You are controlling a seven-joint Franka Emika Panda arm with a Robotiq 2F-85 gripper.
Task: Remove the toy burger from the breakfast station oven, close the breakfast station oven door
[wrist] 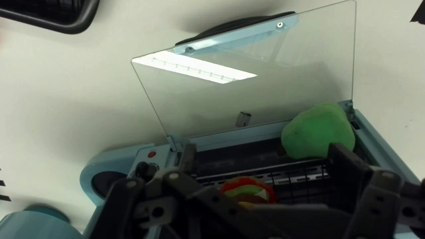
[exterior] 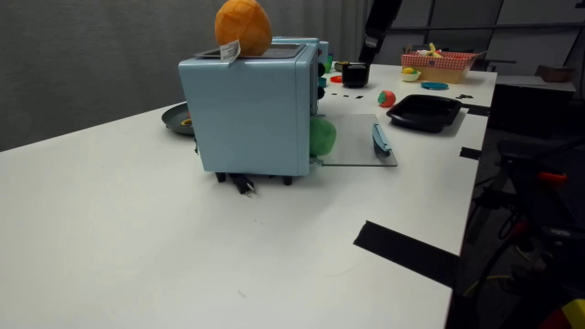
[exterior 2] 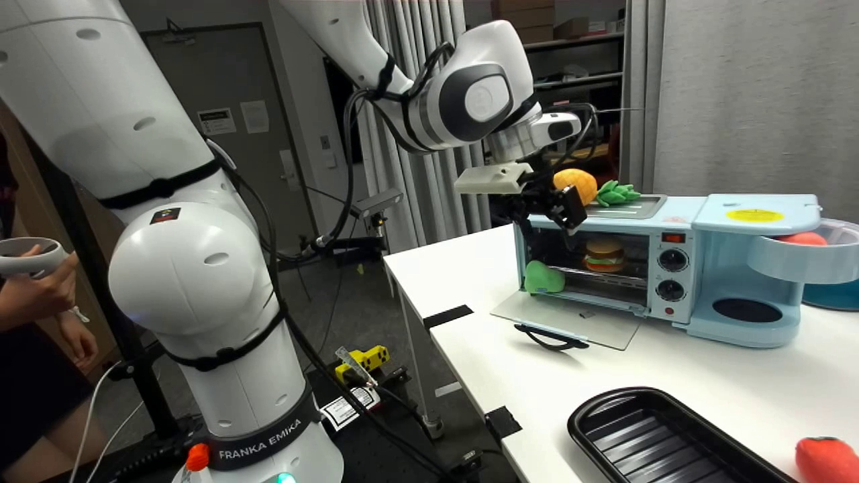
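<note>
The toy burger (exterior 2: 604, 257) sits on the wire rack inside the light blue breakfast station oven (exterior: 247, 119). It also shows in the wrist view (wrist: 247, 191), partly hidden by the gripper. The oven's side hides it in an exterior view. The glass oven door (exterior 2: 570, 315) lies folded down, flat towards the table; it also shows in the wrist view (wrist: 282, 86). My gripper (exterior 2: 547, 218) is open and empty, in front of the oven opening near its upper left. In the wrist view its fingers (wrist: 264, 159) stand wide apart, with the burger seen between them.
A green round toy (exterior 2: 542, 277) sits at the opening's left corner, beside a finger in the wrist view. An orange plush pineapple (exterior: 244, 27) lies on the oven top. A black tray (exterior: 425, 109) and a red strawberry (exterior: 387, 98) lie beyond the door.
</note>
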